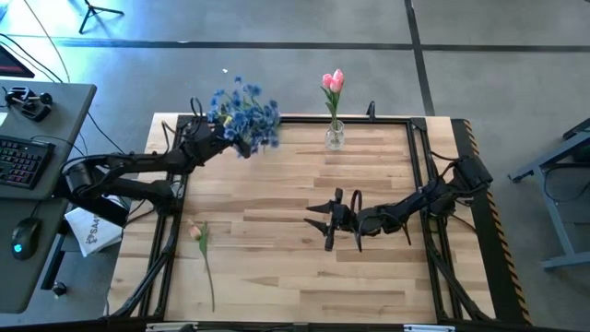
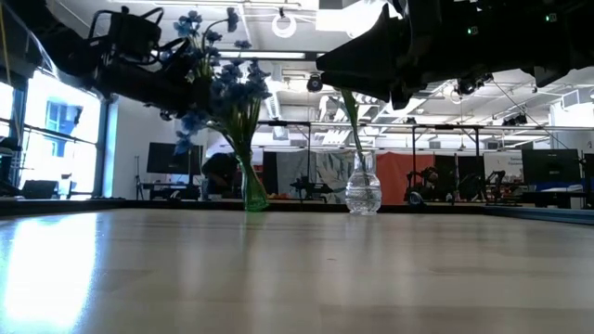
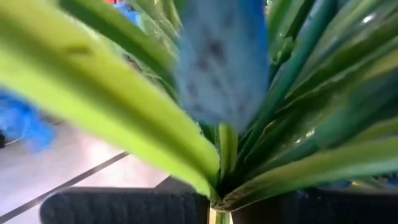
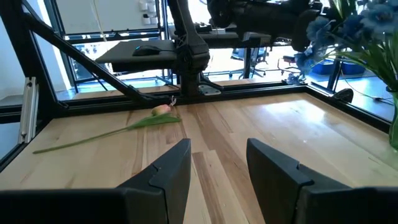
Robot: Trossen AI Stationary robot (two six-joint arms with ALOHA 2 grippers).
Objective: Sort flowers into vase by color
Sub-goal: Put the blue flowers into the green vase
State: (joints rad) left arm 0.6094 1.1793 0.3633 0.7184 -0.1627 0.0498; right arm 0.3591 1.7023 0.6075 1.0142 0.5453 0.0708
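Blue bunch (image 1: 244,115) in left jaws; two pink tulips (image 1: 333,81); right jaws part open.

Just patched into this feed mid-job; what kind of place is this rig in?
Likely a robotics lab or workshop: concrete floor, a desk with keyboard, and more framed workstations behind the table.

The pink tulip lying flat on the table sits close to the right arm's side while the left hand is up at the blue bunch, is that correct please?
Not quite: the loose pink tulip lies near the left arm's side of the table, as the high view shows. The rest stands: the left hand is up at the blue bunch, while the right hand waits open over mid-table.
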